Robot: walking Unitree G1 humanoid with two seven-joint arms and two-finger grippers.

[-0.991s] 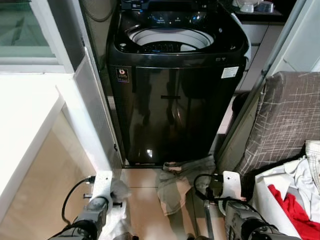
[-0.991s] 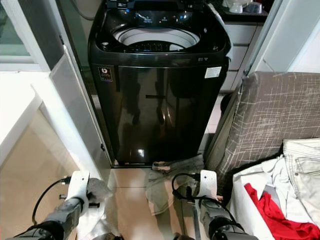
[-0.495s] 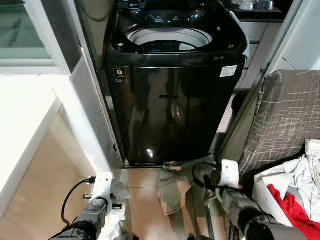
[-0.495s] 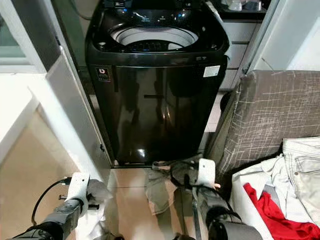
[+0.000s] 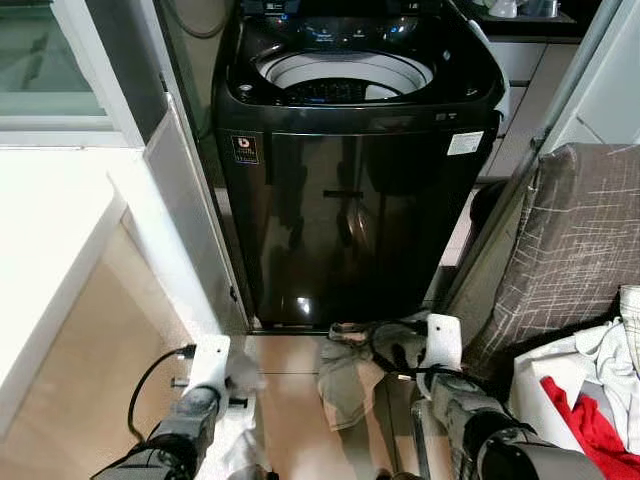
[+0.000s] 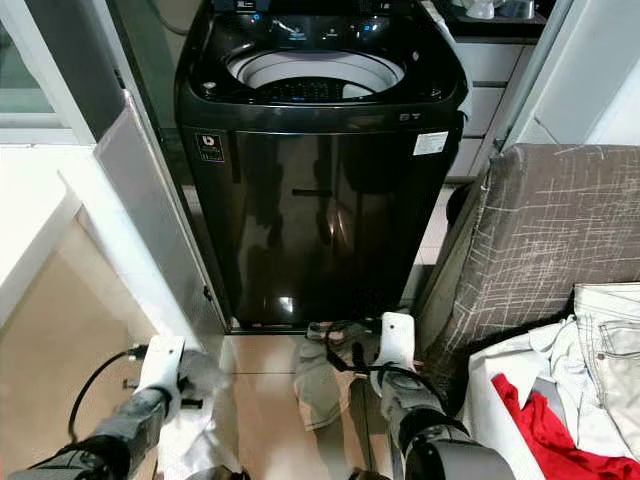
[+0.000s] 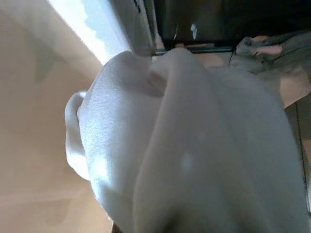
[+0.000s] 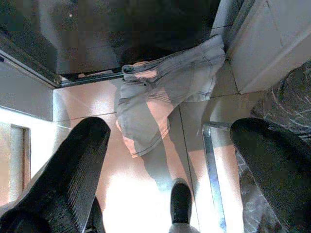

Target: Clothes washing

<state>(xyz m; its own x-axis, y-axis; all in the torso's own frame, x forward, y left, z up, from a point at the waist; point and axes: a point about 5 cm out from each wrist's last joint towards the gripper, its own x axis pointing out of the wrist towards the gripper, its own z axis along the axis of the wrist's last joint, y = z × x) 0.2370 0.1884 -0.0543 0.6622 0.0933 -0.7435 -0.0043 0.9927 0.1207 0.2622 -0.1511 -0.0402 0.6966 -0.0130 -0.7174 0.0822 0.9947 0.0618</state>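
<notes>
A glossy black top-loading washing machine [image 5: 355, 180] stands straight ahead with its lid up, its white drum rim [image 5: 345, 72] showing. At its foot a crumpled pair of pale grey-blue denim shorts [image 8: 163, 104] lies on the beige tiled floor [image 5: 290, 420], just in front of the machine.

The right pincer [image 8: 180, 165] hangs low above the shorts, its two black fingers [image 8: 68, 170] spread wide with nothing between them; the garment lies beyond the tips, apart from them. The left pincer [image 6: 185, 385] is low on the robot's left beside a white door frame [image 5: 185, 240], and it holds a bunched white cloth [image 7: 184, 145] that hides its fingers.

To the robot's right stands a grey-brown sofa with a crosshatch pattern [image 6: 560, 240], with a heap of laundry below it, including a red garment [image 6: 545, 430] and pale jeans [image 6: 610, 330].
</notes>
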